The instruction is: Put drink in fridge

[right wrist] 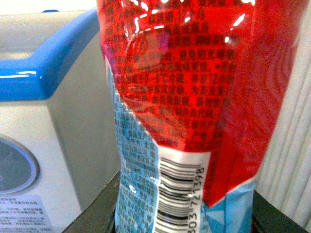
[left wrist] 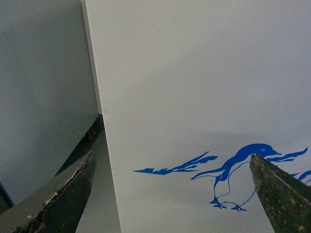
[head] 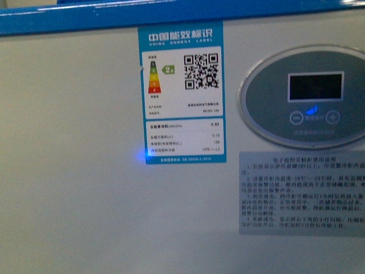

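The fridge's white front wall (head: 68, 171) fills the front view close up, with its blue rim (head: 114, 14) along the top; neither arm shows there. My right gripper (right wrist: 182, 223) is shut on the drink (right wrist: 194, 97), whose red label with a light blue patch and barcode fills the right wrist view; its cap is out of view. Beside it stands the fridge's corner (right wrist: 73, 111) with blue rim. My left gripper (left wrist: 172, 194) is open and empty, its fingertips (left wrist: 73, 189) close to the fridge wall (left wrist: 194, 87) with the blue penguin drawing (left wrist: 238, 170).
On the fridge front are a blue energy label (head: 181, 94), an oval grey control panel with a dark display (head: 311, 94) and a grey instruction sticker (head: 302, 191). A grey surface (left wrist: 43, 87) stands beside the fridge's edge, with a narrow gap between. A white ribbed wall (right wrist: 291, 145) is behind the drink.
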You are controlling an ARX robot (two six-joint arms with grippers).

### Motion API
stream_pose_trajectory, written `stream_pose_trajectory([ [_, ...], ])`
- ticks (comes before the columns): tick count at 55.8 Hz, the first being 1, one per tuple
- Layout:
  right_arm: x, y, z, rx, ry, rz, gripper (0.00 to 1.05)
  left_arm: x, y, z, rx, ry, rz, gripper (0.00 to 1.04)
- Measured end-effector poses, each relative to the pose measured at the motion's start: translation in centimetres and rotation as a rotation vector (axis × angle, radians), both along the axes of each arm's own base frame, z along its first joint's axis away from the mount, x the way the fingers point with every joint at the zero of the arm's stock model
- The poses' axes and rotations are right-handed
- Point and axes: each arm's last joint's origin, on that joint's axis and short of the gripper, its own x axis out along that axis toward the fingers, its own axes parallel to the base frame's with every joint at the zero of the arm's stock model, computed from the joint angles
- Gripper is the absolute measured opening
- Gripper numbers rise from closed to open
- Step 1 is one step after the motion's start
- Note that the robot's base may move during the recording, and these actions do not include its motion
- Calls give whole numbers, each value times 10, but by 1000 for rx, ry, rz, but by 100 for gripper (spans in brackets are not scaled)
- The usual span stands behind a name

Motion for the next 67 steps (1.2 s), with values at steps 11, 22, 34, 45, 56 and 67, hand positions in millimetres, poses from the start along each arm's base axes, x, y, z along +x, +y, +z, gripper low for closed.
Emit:
stream_pose_trajectory([
  [11, 0, 0, 0, 3, 0, 0, 40, 0, 0, 0, 0, 0, 0, 97],
  [22, 0, 0, 0, 3, 0, 0, 40, 0, 0, 0, 0, 0, 0, 97],
  [34, 0, 0, 0, 3, -1, 0, 40, 0, 0, 0, 0, 0, 0, 97],
  [45, 0, 0, 0, 3, -1, 0, 40, 0, 0, 0, 0, 0, -1, 97],
  [56, 0, 0, 0, 3, 0, 0, 40, 0, 0, 0, 0, 0, 0, 97],
  [67, 0, 0, 0, 3, -1, 0, 40, 0, 0, 0, 0, 0, 0, 97],
])
